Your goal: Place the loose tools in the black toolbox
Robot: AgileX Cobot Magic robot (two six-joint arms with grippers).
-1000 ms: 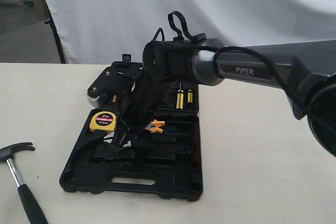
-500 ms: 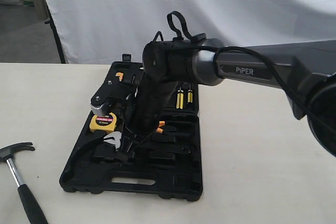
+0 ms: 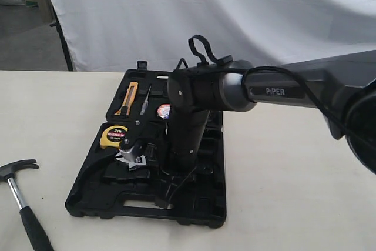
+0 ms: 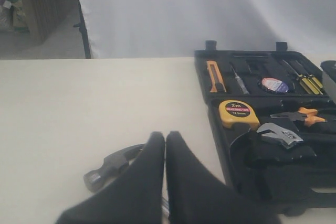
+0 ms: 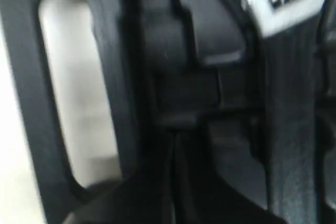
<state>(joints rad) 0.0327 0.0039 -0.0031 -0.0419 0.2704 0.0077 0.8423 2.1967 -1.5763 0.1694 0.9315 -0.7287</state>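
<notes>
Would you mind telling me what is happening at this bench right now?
The robot is packing loose tools into the black toolbox. The right claw is down in the near half of the case, by the adjustable wrench, which lies inside; that claw is shut. The claw hammer lies on the table outside the case, with the left claw shut close by it.

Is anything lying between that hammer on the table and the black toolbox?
Nothing visible: only bare table lies between the hammer and the toolbox. The right arm does hang over the toolbox's near half, though.
</notes>
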